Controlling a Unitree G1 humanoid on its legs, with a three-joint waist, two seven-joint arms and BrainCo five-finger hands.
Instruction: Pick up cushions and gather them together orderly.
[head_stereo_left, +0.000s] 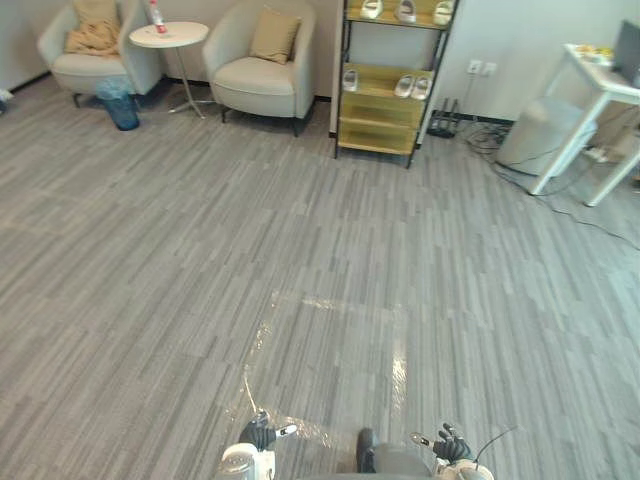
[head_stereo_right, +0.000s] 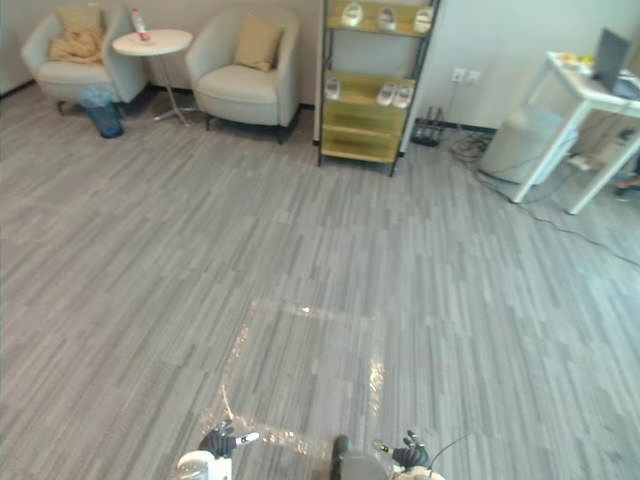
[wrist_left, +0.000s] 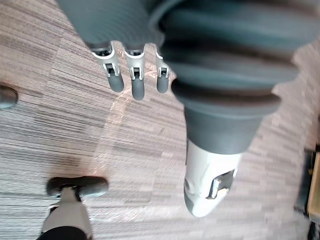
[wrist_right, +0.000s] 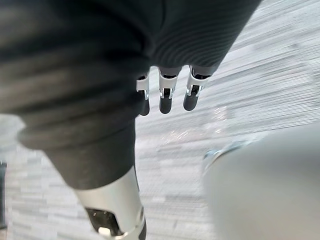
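Two tan cushions lie far off at the back of the room. One cushion (head_stereo_left: 274, 36) leans upright in the beige armchair (head_stereo_left: 262, 84) beside the shelf. Another cushion (head_stereo_left: 93, 30), with a crumpled tan cloth below it, sits in the left armchair (head_stereo_left: 85, 68). My left hand (head_stereo_left: 260, 432) hangs low at the bottom edge, its fingers (wrist_left: 136, 80) straight and holding nothing. Over on the other side my right hand (head_stereo_left: 450, 445) hangs the same way, fingers (wrist_right: 165, 97) relaxed over the floor.
A round white side table (head_stereo_left: 169, 37) with a bottle stands between the armchairs. A blue bin (head_stereo_left: 119, 103) sits by the left chair. A wooden shelf (head_stereo_left: 390, 80) holding shoes, a grey pouf (head_stereo_left: 540, 135) and a white desk (head_stereo_left: 605, 85) line the back right. Tape marks a square on the floor (head_stereo_left: 330, 360).
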